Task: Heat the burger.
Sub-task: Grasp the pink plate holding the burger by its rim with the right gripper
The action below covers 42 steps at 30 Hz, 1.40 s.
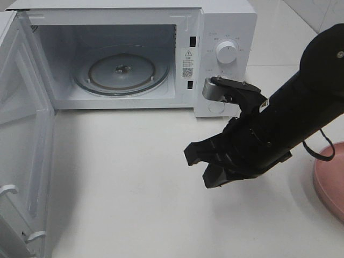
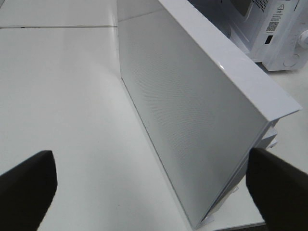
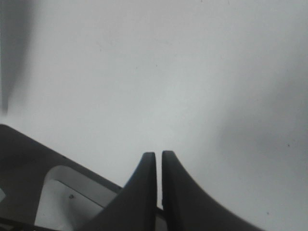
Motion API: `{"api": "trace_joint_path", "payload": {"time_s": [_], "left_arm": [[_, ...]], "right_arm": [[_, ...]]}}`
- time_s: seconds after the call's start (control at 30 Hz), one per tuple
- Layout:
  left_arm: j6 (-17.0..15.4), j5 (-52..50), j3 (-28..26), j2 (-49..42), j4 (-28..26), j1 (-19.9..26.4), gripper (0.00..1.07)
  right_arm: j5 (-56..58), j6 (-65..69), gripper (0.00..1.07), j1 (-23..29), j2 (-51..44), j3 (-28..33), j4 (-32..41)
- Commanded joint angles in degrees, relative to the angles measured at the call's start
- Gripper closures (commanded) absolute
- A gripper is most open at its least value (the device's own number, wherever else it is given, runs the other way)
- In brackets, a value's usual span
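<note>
The burger shows in no view, only the rim of a round pink plate [image 1: 332, 177] at right, so the black right gripper [image 1: 203, 165], clenched empty over the white desk [image 1: 123, 177], may misjudge its grasp, and the black left gripper [image 2: 151, 185], spread wide, could bump the open white microwave door [image 2: 192, 120].

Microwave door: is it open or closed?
Open. The door stands out wide, so you can see the glass turntable inside the microwave.
</note>
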Motion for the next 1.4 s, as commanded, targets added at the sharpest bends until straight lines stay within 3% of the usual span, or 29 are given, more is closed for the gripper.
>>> {"api": "trace_joint_path", "payload": {"time_s": [0.03,0.27,0.33,0.37,0.4,0.43,0.47,0.5,0.53,0.57,0.6,0.63,0.67,0.7,0.9,1.17,1.4], "left_arm": [[-0.17,-0.34,0.11,0.06,-0.17,-0.29,0.06],[-0.17,-0.34,0.11,0.06,-0.17,-0.29,0.06],[-0.17,-0.34,0.11,0.06,-0.17,-0.29,0.06],[-0.17,-0.34,0.11,0.06,-0.17,-0.29,0.06],[-0.17,-0.34,0.11,0.06,-0.17,-0.29,0.06],[-0.17,-0.34,0.11,0.06,-0.17,-0.29,0.06],[-0.17,-0.34,0.11,0.06,-0.17,-0.29,0.06],[-0.17,-0.34,0.11,0.06,-0.17,-0.29,0.06],[-0.17,-0.34,0.11,0.06,-0.17,-0.29,0.06],[-0.17,-0.34,0.11,0.06,-0.17,-0.29,0.06],[-0.17,-0.34,0.11,0.06,-0.17,-0.29,0.06],[-0.17,-0.34,0.11,0.06,-0.17,-0.29,0.06],[-0.17,-0.34,0.11,0.06,-0.17,-0.29,0.06],[-0.17,-0.34,0.11,0.06,-0.17,-0.29,0.06],[-0.17,-0.34,0.11,0.06,-0.17,-0.29,0.06],[-0.17,-0.34,0.11,0.06,-0.17,-0.29,0.06],[-0.17,-0.34,0.11,0.06,-0.17,-0.29,0.06]], "right_arm": [[6.99,3.15,0.98,-0.11,-2.98,-0.17,-6.07],[16.50,12.43,0.91,-0.11,-3.50,-2.52,-17.59],[18.79,18.22,0.81,-0.11,-3.50,-3.61,-25.38],[18.79,18.22,0.81,-0.11,-3.50,-3.61,-25.38],[19.88,21.60,0.71,-0.11,-3.50,-4.07,-30.37],[19.88,21.60,0.71,-0.11,-3.50,-4.07,-30.37],[20.68,23.38,0.56,-0.11,-3.55,-4.07,-33.63],[21.03,23.66,0.50,-0.11,-3.55,-4.07,-34.89],[21.03,23.66,0.50,-0.11,-3.55,-4.07,-34.89],[21.43,24.06,0.33,-0.11,-3.55,-4.07,-37.01],[21.31,24.35,0.25,-0.11,-3.55,-4.07,-37.82],[21.31,24.35,0.25,-0.11,-3.55,-4.07,-37.82],[21.20,26.24,0.15,-0.11,-3.55,-4.07,-38.85],[21.26,26.93,0.11,-0.11,-3.55,-4.07,-39.42],[21.77,28.07,0.11,-2.12,-3.55,-4.07,-41.65],[21.43,23.61,0.14,-12.49,-3.55,-4.07,-41.65],[19.25,22.52,0.15,-16.67,-3.55,-3.95,-41.65]]}}
